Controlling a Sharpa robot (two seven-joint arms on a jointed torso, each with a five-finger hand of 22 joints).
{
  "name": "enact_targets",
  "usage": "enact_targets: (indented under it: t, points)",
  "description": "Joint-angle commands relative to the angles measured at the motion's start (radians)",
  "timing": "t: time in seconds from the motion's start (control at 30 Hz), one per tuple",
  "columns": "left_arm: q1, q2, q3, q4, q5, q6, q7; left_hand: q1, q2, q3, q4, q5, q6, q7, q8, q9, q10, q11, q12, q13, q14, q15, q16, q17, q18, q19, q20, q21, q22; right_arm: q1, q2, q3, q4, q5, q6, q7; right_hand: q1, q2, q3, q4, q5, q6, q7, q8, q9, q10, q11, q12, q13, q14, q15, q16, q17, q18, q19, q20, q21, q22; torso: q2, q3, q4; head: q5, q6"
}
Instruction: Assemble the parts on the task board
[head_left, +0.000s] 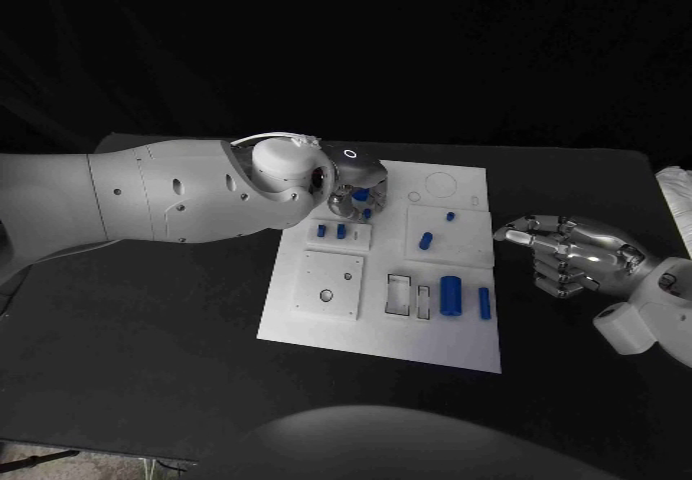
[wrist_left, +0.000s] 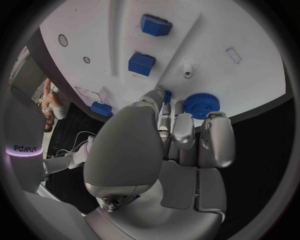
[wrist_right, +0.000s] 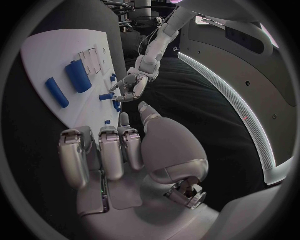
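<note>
the left hand (wrist_left: 181, 135) pinches a small blue gear (wrist_left: 167, 96) beside the large blue gear (wrist_left: 200, 105) on the task board (head_left: 462, 345); it could slip. the right hand (head_left: 570, 255), fingers curled on nothing, hovers off the board.

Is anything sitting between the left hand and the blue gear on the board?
Nothing visible does. In the left wrist view the left hand has its fingertips right at the blue gear on the task board, with no other part between them; whether they touch it cannot be told.
</note>
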Motion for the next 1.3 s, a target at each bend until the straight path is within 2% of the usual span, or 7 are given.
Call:
enact_targets:
  t: [0.03,0.27,0.5,0.73,1.17,1.3]
  points:
    - [0.000,-0.002,0.000,0.004,-0.012,0.001,-0.005,0.006,-0.006,0.006,0.000,-0.003,0.000,0.000,0.002,-0.001,-0.001,-0.007,0.003,0.001,0.005,-0.001,0.005,0.002,-0.002,0.036,0.007,-0.001,0.192,-0.002,0.002,0.000,-0.001,-0.001,0.025,0.000,0.002,-0.001,-0.003,0.000,0.006,0.007,0.000,-0.004,-0.001,0.104,0.000,0.000,0.261,0.104,-0.004,0.003,0.263,-0.006,0.106,-0.007,0.004,0.263,0.000,0.0004,-0.0023,0.002,0.000]
    - [0.000,-0.006,-0.003,0.005,-0.013,-0.011,-0.006,0.019,0.003,0.022,-0.005,0.002,0.017,-0.001,0.011,0.001,0.008,-0.012,0.016,0.007,0.006,-0.004,0.014,0.004,-0.002,0.037,0.004,-0.001,0.193,-0.003,0.004,-0.001,-0.003,0.003,0.028,-0.002,0.006,-0.001,-0.002,-0.002,0.007,0.009,-0.001,-0.005,-0.002,0.104,0.000,0.000,0.261,0.104,-0.004,0.003,0.263,-0.006,0.106,-0.007,0.004,0.263,0.001,0.0006,-0.0041,0.006,0.000]
    - [0.000,-0.005,-0.006,0.008,-0.019,-0.014,-0.011,0.049,0.022,0.057,-0.023,0.009,0.054,0.007,0.028,0.007,0.047,-0.035,0.031,0.006,-0.001,-0.019,0.000,-0.029,-0.007,0.045,-0.008,0.023,0.200,-0.004,0.005,-0.001,-0.006,0.006,0.031,-0.005,0.009,0.000,-0.001,-0.004,0.007,0.011,-0.001,-0.005,-0.003,0.104,0.000,0.000,0.261,0.104,-0.004,0.003,0.263,-0.006,0.106,-0.007,0.004,0.263,0.001,0.0012,-0.0072,0.009,0.000]
    - [0.000,-0.005,-0.009,0.008,-0.029,-0.008,-0.010,0.060,0.024,0.076,-0.036,0.012,0.075,0.022,0.038,0.011,0.071,-0.052,0.027,-0.007,0.000,-0.031,-0.001,-0.040,-0.008,0.047,-0.018,0.029,0.202,-0.005,0.005,-0.001,-0.006,0.007,0.032,-0.007,0.010,0.000,-0.001,-0.005,0.007,0.012,-0.001,-0.005,-0.004,0.104,-0.001,0.000,0.261,0.104,-0.004,0.003,0.263,-0.006,0.106,-0.007,0.004,0.263,0.002,0.0022,-0.0080,0.010,0.000]
    - [0.000,-0.006,-0.011,0.005,-0.044,-0.015,-0.008,0.052,0.019,0.096,-0.053,0.006,0.123,0.032,0.057,0.020,0.150,-0.054,-0.008,-0.051,0.007,-0.036,0.005,-0.055,-0.015,0.057,-0.026,0.059,0.211,-0.007,0.006,-0.001,-0.009,0.008,0.034,-0.008,0.012,0.001,0.000,-0.005,0.007,0.013,-0.001,-0.005,-0.004,0.104,-0.001,0.000,0.261,0.104,-0.004,0.003,0.263,-0.006,0.106,-0.007,0.004,0.263,0.002,0.0026,-0.0099,0.014,0.000]
    - [0.000,-0.009,-0.011,0.006,-0.046,-0.044,0.000,0.054,0.019,0.099,-0.063,0.006,0.143,0.037,0.065,0.024,0.190,-0.052,-0.012,-0.060,0.013,-0.035,0.011,-0.056,-0.021,0.064,-0.026,0.086,0.219,-0.009,0.007,-0.001,-0.010,0.008,0.033,-0.007,0.012,0.001,0.000,-0.005,0.007,0.013,-0.001,-0.005,-0.004,0.104,-0.001,0.000,0.261,0.104,-0.004,0.003,0.263,-0.006,0.106,-0.007,0.004,0.263,0.002,0.0022,-0.0100,0.015,0.000]
